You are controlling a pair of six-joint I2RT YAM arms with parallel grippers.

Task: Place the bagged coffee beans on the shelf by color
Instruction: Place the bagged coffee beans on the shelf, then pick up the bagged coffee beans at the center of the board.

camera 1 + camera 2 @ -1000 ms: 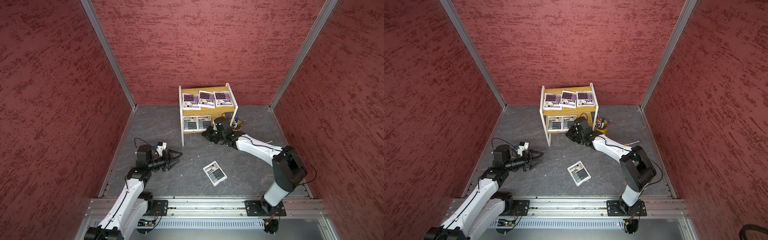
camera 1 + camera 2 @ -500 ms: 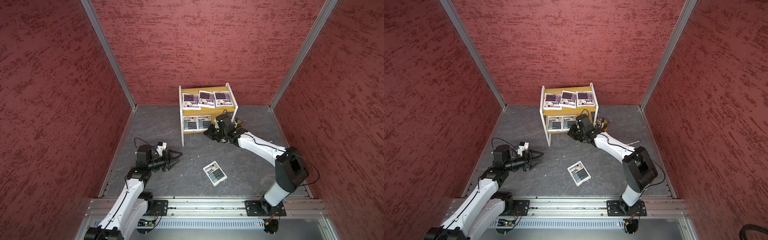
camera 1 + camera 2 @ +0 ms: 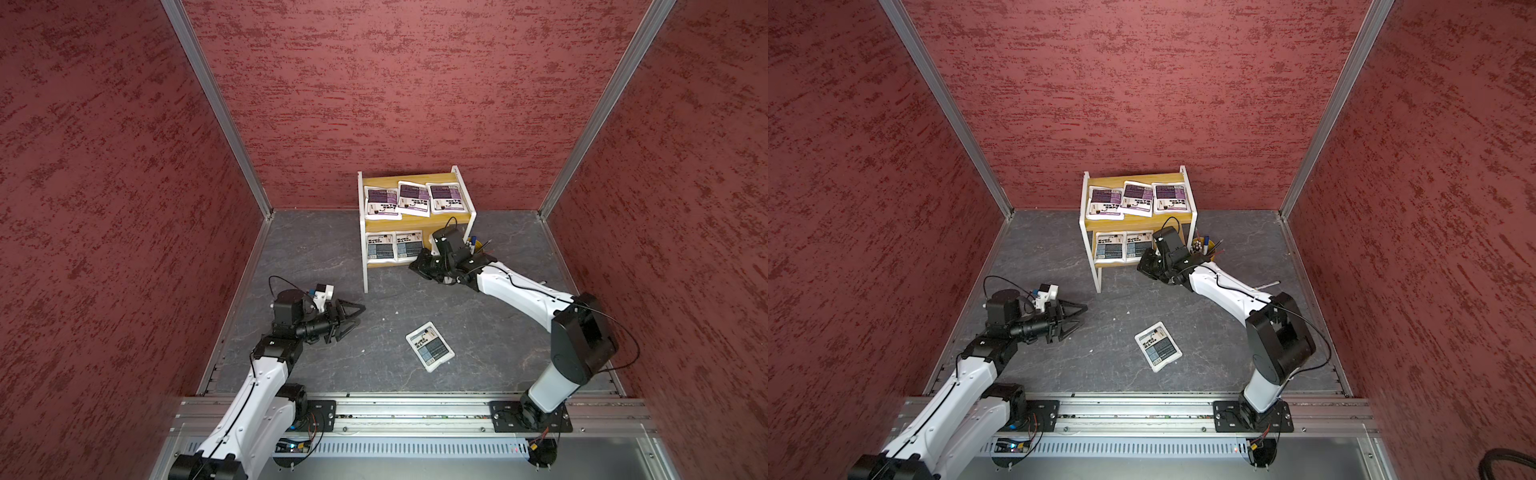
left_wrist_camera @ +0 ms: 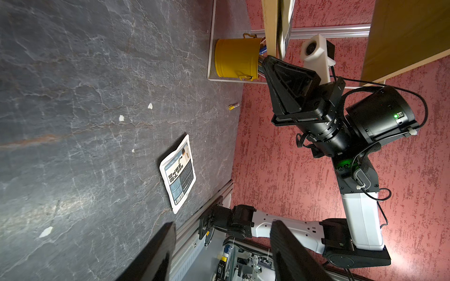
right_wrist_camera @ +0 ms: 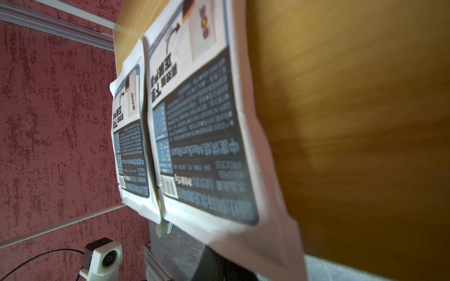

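Note:
The shelf (image 3: pixel 415 223) (image 3: pixel 1133 179) stands at the back wall. Three purple bagged coffee beans (image 3: pixel 413 198) lie on its top board. Two grey-blue ones (image 3: pixel 380 248) (image 3: pixel 409 246) lie side by side on the lower board (image 5: pixel 353 121). A third grey-blue pouch (image 3: pixel 430 346) (image 3: pixel 1158 345) (image 4: pixel 179 174) lies flat on the floor. My right gripper (image 3: pixel 415 264) (image 3: pixel 1142 266) is shut at the lower board's front edge, its fingers (image 5: pixel 219 265) under the overhanging corner of the right-hand pouch (image 5: pixel 202 136). My left gripper (image 3: pixel 358 318) (image 3: pixel 1081 317) (image 4: pixel 222 233) is open and empty, left of the floor pouch.
A yellow pen cup (image 3: pixel 478 245) (image 4: pixel 236 58) stands beside the shelf's right legs, behind my right wrist. A grey stick (image 3: pixel 1268 284) with a yellow end lies on the floor near the right wall. Red walls enclose three sides.
My right gripper has moved a little up and to the right, staying shut. The left arm and the floor pouch have not moved.

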